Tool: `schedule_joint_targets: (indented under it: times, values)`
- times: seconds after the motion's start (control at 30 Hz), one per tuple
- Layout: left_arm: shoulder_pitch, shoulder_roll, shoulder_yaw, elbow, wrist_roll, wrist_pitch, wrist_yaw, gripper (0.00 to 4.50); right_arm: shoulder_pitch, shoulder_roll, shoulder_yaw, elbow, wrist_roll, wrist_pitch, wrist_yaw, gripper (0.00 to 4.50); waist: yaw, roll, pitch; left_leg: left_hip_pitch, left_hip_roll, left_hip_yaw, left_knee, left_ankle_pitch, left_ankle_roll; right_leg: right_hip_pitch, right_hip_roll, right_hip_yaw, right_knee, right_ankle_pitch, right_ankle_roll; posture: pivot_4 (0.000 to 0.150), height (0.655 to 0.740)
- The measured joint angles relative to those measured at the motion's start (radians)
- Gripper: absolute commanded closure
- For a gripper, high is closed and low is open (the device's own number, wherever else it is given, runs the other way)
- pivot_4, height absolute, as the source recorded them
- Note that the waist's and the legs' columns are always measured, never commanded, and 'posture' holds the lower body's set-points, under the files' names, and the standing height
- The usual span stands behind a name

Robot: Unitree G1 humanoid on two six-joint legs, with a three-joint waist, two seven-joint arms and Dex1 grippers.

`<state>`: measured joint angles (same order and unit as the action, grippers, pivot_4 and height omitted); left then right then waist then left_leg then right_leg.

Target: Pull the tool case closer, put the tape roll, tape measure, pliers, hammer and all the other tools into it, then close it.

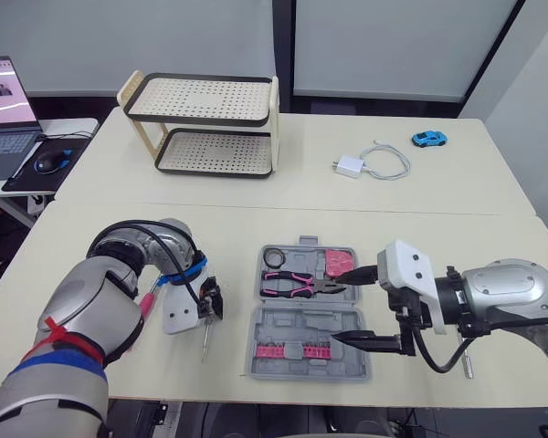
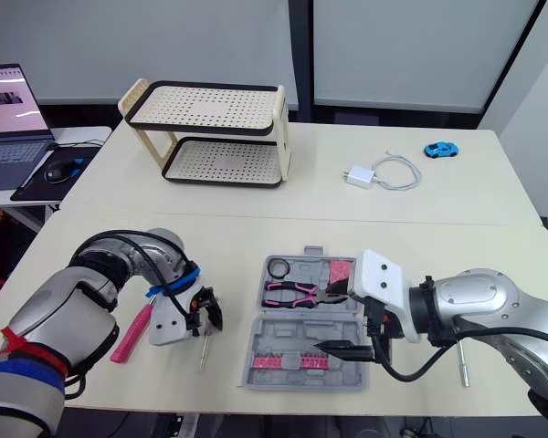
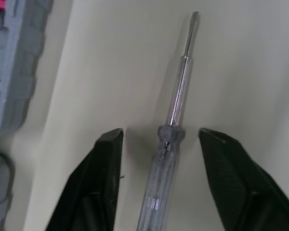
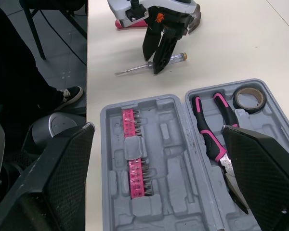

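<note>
Left gripper (image 2: 206, 308) hangs open astride the clear-handled screwdriver (image 3: 169, 144) on the table, just beside the open tool case (image 1: 301, 324). The right gripper (image 1: 337, 307) gapes empty over the case. Pliers (image 1: 292, 285) and tape roll (image 1: 274, 257) are in. By my reckoning the screwdriver, a pink tool (image 2: 128, 339) and the closing remain. Rack (image 1: 201, 80) and charger (image 1: 350, 166) sit well apart, blocking nothing.

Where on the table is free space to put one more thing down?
The table is bare between the rack and the charger, and between the rack and the tool case. It is crowded beside the tool case, around the screwdriver.
</note>
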<state>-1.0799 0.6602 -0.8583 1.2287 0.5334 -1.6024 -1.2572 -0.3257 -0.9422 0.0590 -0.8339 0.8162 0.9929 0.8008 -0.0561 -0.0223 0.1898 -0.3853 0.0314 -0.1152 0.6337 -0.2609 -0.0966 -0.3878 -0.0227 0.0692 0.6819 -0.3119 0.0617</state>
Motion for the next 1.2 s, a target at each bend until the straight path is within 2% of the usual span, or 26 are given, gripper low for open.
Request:
schedule_joint_targets:
  times: [0.13, 0.33, 0.47, 0.6, 0.73, 0.97, 1.13, 1.2]
  values:
    - [-0.031, 0.005, -0.008, -0.01, 0.205, 0.005, 0.19, 4.33, 0.003, -0.006, -0.003, -0.004, 0.01, 0.0, -0.004, 0.0, 0.002, 0.0, 0.0, 0.0, 0.0, 0.0, 0.001, 0.0, 0.0, 0.001, 0.0, 0.0, 0.0, 0.0, 0.001, 0.15, 0.735]
    - [-0.084, 0.011, -0.073, -0.056, 0.483, 0.005, 0.532, 4.34, 0.004, -0.01, -0.005, -0.005, 0.03, 0.0, -0.015, 0.0, 0.008, 0.0, 0.0, 0.001, 0.0, 0.0, 0.005, 0.0, 0.0, 0.003, 0.0, 0.0, 0.001, 0.003, 0.003, 0.15, 0.735]
    - [-0.113, 0.06, -0.139, -0.082, 0.535, 0.0, 0.72, 4.34, 0.004, -0.01, -0.006, -0.009, 0.036, -0.001, -0.018, 0.0, 0.009, 0.0, 0.0, 0.0, 0.0, 0.0, 0.008, 0.0, 0.0, 0.003, 0.0, 0.001, 0.0, 0.004, 0.004, 0.15, 0.735]
    - [-0.183, 0.14, -0.237, -0.103, 0.477, 0.0, 0.835, 4.34, 0.004, -0.009, -0.006, -0.01, 0.046, -0.001, -0.024, 0.0, 0.009, -0.001, 0.0, -0.001, 0.0, -0.001, 0.008, 0.0, 0.0, 0.003, 0.0, 0.0, 0.0, 0.004, 0.004, 0.15, 0.735]
    - [-0.236, 0.199, -0.329, -0.103, 0.388, 0.0, 0.859, 4.34, 0.001, -0.005, -0.001, -0.011, 0.052, -0.002, -0.026, 0.0, 0.009, -0.001, 0.0, -0.001, -0.001, -0.001, 0.009, 0.0, 0.0, 0.003, 0.0, 0.0, 0.0, 0.004, 0.004, 0.15, 0.735]
    - [-0.268, 0.253, -0.373, -0.068, 0.231, -0.001, 0.745, 4.34, -0.031, 0.002, 0.062, -0.001, -0.004, -0.015, -0.023, 0.0, 0.006, -0.001, 0.0, -0.001, 0.0, -0.001, 0.009, 0.0, 0.0, 0.003, 0.0, 0.0, 0.001, 0.004, 0.003, 0.15, 0.735]
    - [-0.219, 0.259, -0.292, -0.056, 0.079, 0.011, 0.665, 4.34, -0.051, 0.003, 0.12, 0.012, -0.073, -0.028, -0.022, 0.0, 0.005, 0.0, 0.0, -0.001, -0.001, -0.001, 0.009, 0.0, 0.0, 0.003, 0.0, 0.0, 0.001, 0.004, 0.003, 0.15, 0.735]
    - [-0.16, 0.273, -0.253, -0.081, -0.019, 0.053, 0.613, 4.34, -0.056, 0.005, 0.132, 0.015, -0.097, -0.033, -0.021, 0.0, 0.002, 0.0, 0.0, -0.001, 0.0, -0.001, 0.009, 0.0, 0.0, 0.002, 0.0, 0.0, 0.001, 0.004, 0.003, 0.15, 0.735]
